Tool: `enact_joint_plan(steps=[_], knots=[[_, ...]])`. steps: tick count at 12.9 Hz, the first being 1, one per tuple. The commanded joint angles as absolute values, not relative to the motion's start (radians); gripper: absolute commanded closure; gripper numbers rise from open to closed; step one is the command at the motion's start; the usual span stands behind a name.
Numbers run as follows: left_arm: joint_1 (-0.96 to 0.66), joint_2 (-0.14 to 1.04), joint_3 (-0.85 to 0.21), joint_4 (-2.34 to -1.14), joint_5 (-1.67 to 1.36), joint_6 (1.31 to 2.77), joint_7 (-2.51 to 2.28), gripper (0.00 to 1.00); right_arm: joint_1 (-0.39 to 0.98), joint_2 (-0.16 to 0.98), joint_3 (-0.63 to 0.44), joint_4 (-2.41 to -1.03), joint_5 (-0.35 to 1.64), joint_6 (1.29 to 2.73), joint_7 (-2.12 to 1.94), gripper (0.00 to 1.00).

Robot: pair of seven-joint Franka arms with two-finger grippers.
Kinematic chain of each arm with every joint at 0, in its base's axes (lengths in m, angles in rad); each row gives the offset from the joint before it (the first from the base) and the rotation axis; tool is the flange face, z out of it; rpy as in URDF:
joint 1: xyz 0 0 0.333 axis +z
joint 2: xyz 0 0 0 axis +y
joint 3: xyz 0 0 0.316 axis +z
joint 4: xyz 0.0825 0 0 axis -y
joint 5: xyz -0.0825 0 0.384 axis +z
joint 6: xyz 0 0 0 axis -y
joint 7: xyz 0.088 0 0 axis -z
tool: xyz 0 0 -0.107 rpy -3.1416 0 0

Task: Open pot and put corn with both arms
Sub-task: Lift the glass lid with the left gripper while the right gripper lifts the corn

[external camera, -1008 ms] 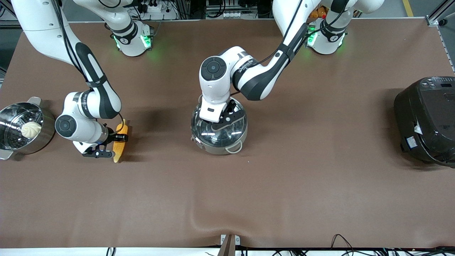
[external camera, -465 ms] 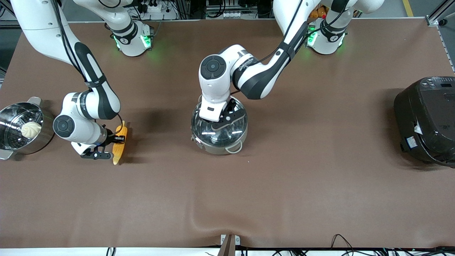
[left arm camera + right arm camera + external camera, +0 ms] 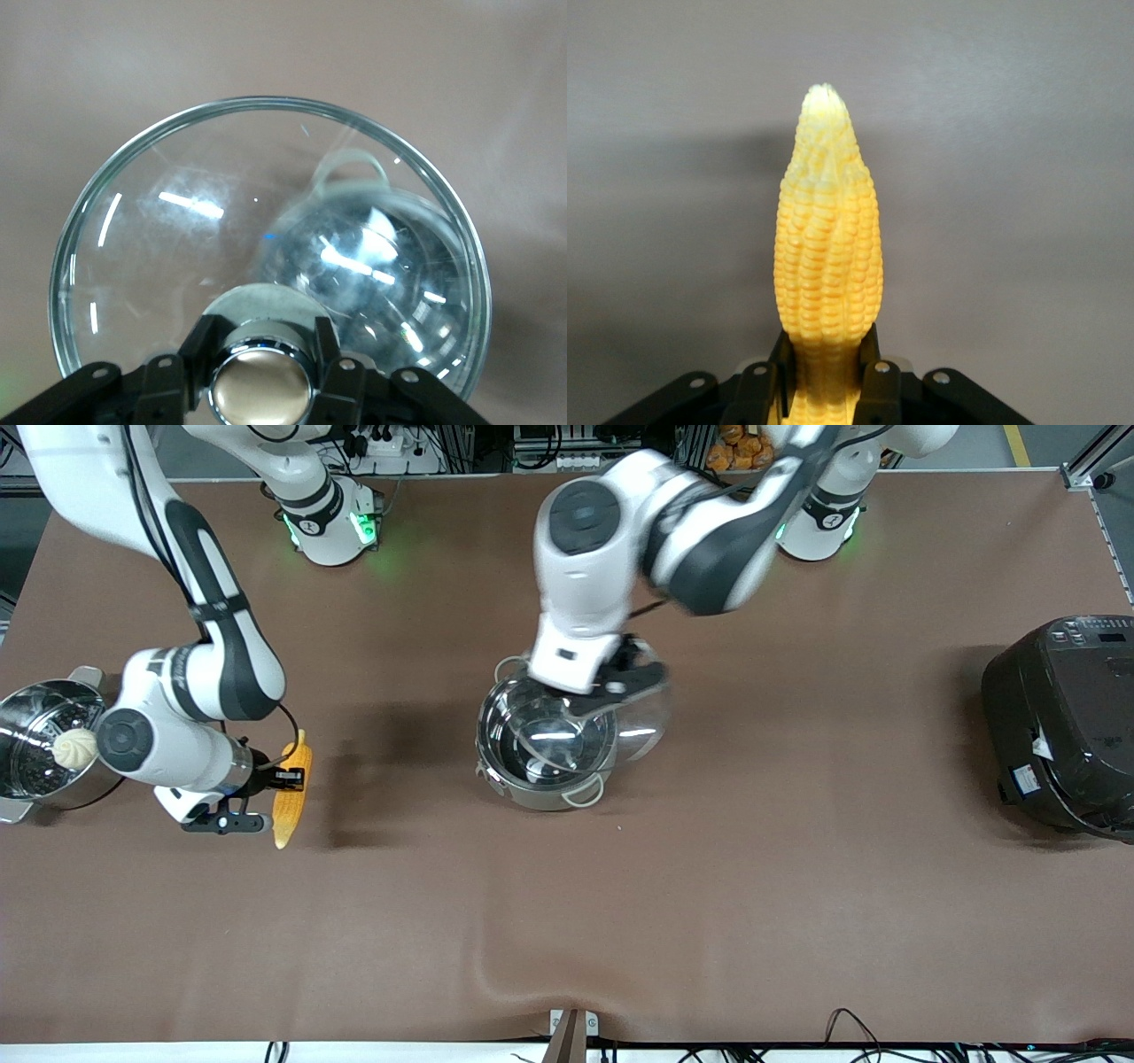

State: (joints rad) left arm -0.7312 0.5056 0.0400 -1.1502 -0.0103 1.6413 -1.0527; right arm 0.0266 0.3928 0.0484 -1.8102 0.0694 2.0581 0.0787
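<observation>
The steel pot [image 3: 542,788] stands mid-table, uncovered, one wire loop handle facing the front camera. My left gripper [image 3: 611,684] is shut on the knob [image 3: 261,387] of the glass lid [image 3: 642,717] and holds it tilted above the pot's rim on the left arm's side. Through the lid [image 3: 177,230] the pot [image 3: 372,257] shows below. My right gripper [image 3: 285,779] is shut on the yellow corn cob [image 3: 291,797], holding it well above the table toward the right arm's end. In the right wrist view the cob [image 3: 827,257] sticks out from between the fingers [image 3: 877,372].
A steel steamer pot [image 3: 18,779] with a white bun [image 3: 77,747] stands at the right arm's end, close to the right arm's wrist. A big black rice cooker [image 3: 1063,722] stands at the left arm's end.
My left gripper has lifted the lid off the pot and swung it up toward the left arm's side. My right gripper has raised the corn well off the table.
</observation>
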Motion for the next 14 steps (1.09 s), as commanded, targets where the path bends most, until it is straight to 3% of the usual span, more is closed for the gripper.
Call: enact_joint_plan(steps=[1, 6, 9, 14], knots=[[-0.58, 0.346, 0.032, -1.289, 0.003, 1.615, -0.825, 1.0, 0.026, 0.373, 0.09, -1.662, 0.126, 1.846, 0.194, 1.0], [-0.246, 0.201, 0.028, -1.57, -0.009, 1.71, -0.37, 1.0, 0.121, 0.38, 0.199, -1.479, 0.118, 1.698, 0.524, 1.0], [-0.17, 0.173, 0.028, -1.797, -0.009, 1.931, -0.298, 1.0, 0.277, 0.399, 0.192, -1.442, 0.106, 1.706, 0.716, 1.0], [-0.155, 0.192, 0.028, -2.1, -0.009, 2.286, -0.299, 1.0, 0.449, 0.492, 0.184, -1.434, 0.08, 1.843, 0.934, 1.0]])
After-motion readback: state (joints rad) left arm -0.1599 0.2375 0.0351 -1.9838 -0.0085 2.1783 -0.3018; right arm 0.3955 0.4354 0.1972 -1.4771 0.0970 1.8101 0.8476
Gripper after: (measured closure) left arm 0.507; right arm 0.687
